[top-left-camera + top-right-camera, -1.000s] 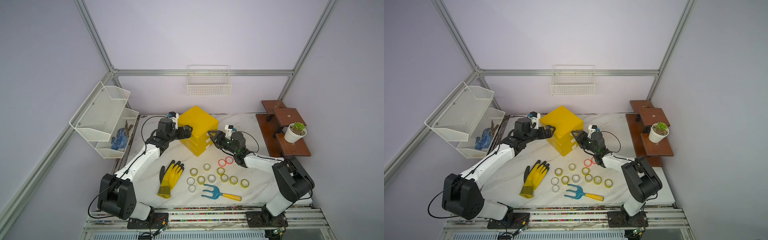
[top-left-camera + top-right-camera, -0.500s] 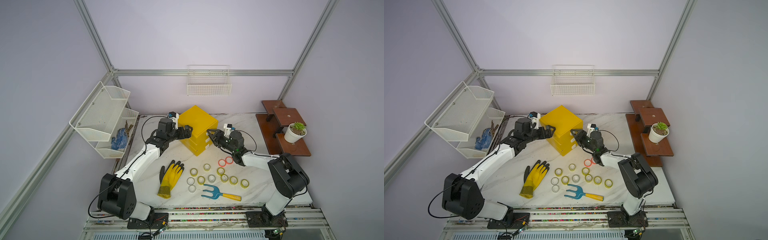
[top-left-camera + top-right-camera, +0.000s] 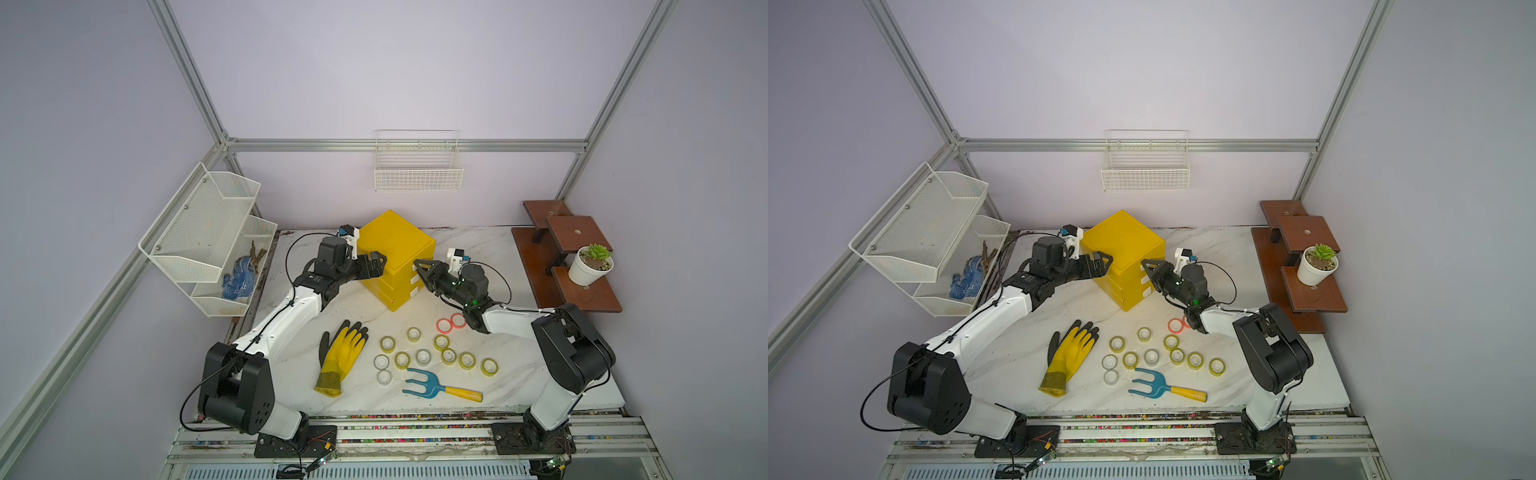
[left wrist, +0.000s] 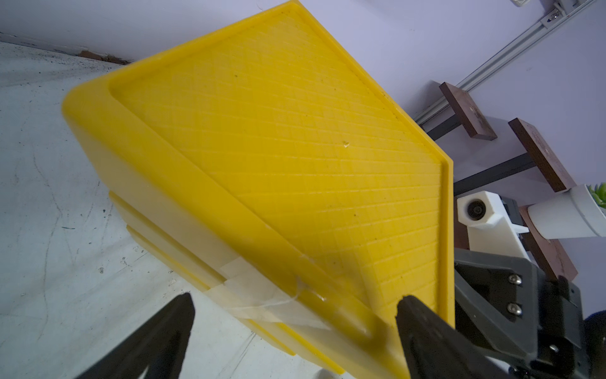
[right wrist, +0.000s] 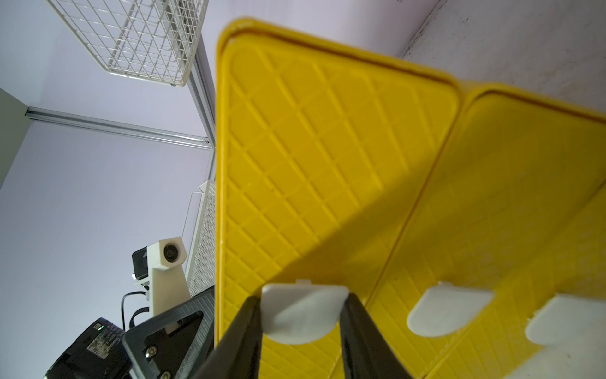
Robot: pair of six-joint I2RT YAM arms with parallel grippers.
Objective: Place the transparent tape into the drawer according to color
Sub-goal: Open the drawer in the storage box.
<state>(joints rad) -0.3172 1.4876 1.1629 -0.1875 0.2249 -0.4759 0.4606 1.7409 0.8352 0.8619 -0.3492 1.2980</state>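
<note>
Our right gripper [image 3: 419, 266] pinches the white handle [image 5: 303, 316] of the top drawer [image 5: 311, 164] in the yellow drawer unit [image 3: 395, 245]; our left gripper [image 4: 295, 303] gapes wide around that unit's top edge. We see the transparent tape [image 3: 423, 356] lying loose on the worktop [image 3: 519, 353], beside the glove [image 3: 340, 357]

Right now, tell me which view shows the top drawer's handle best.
Right wrist view: the white handle fills the foreground, pinched by the right gripper. In both top views that gripper largely hides it. The left wrist view misses it.
</note>
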